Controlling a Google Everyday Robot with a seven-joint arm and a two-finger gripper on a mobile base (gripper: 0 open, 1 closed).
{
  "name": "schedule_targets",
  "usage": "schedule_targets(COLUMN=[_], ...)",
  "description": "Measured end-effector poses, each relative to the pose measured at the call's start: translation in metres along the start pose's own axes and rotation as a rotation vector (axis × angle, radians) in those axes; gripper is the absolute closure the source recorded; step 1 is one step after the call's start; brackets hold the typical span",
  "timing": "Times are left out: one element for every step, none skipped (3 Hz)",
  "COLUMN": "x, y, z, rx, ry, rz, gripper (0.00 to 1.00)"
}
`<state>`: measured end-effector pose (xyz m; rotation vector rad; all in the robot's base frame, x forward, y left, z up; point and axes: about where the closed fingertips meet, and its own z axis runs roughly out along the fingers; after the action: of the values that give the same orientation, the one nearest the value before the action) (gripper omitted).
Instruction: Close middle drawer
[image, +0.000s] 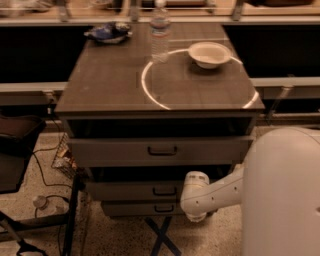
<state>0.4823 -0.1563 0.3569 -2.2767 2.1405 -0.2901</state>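
Observation:
The middle drawer (150, 191) is the low grey-brown front with a small dark bar handle (164, 191), second of the cabinet's three. It stands out only a little from the cabinet, just above the lowest drawer (150, 208). The taller top drawer (160, 150) stands slightly out, with a dark gap above it. My white arm reaches in from the right, and its end with the gripper (192, 200) is at the right part of the middle drawer's front. The arm's round joint hides the fingers.
On the cabinet top (110, 85) stand a water bottle (160, 35), a white bowl (210, 53) and a blue bag (107, 32). A black chair (15, 150), cables and a wire basket (62, 157) are at the left. A dark tape X shows on the floor below.

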Motion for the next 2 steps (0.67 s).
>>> schedule_targets(x=[0.007, 0.021], y=[-0.031, -0.086], z=[0.007, 0.017], rx=[0.029, 0.092], ry=[0.014, 0.036], rz=[-0.012, -0.033], gripper=[1.0, 1.0])
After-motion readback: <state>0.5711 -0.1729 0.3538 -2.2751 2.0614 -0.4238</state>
